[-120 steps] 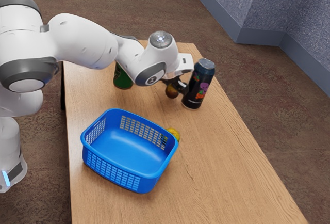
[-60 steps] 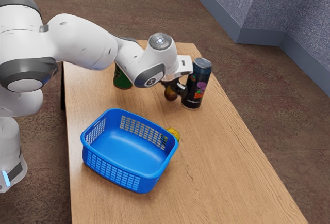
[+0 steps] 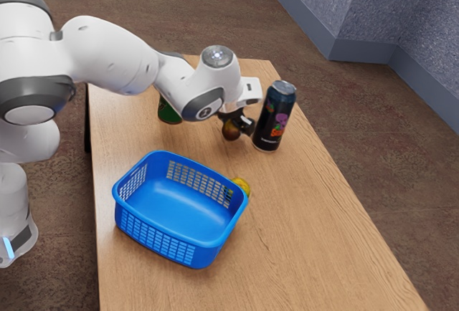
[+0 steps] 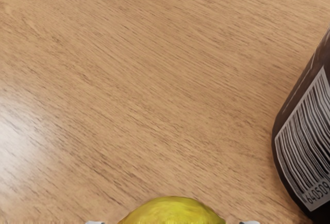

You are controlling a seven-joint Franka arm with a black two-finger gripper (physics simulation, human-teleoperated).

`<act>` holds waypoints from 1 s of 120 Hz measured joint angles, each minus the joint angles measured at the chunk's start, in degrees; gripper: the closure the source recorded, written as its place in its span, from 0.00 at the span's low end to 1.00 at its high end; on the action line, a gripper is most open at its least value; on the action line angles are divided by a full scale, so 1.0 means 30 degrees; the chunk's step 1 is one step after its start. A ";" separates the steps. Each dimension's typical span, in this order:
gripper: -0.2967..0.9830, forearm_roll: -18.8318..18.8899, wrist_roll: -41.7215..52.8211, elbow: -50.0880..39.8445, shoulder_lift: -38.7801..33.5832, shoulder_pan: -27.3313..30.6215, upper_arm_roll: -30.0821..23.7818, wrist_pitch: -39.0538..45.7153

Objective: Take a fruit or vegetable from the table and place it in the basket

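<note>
One rounded fruit is pinched between the two black fingers of the claw, which hangs over the table. In the exterior view its skin looks dark orange-brown; in the wrist view, just under the hand, it is a smooth yellow-green dome with a soft sheen. Whether its underside touches the wood, I cannot tell. Just beside the claw, toward the exterior view's right, stands a tall black can, a cylinder with colourful printed artwork and a pale, round top; the wrist view gives its curved side and striped barcode. From the claw toward the exterior view's left, partly hidden by the glossy white arm, is a green rounded object. Nearer the exterior camera than the claw, and apart from it, sits the blue basket, with rounded corners, a smooth thick rim and walls pierced by small rectangular holes. Between claw and basket, close against the basket's outer wall, lies a lumpy yellow item. Beneath everything, the tabletop shows warm tan wood with fine streaked grain.
</note>
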 joint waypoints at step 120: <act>0.54 0.3003 0.0759 0.9627 -0.0614 -1.0114 0.5292 -1.3126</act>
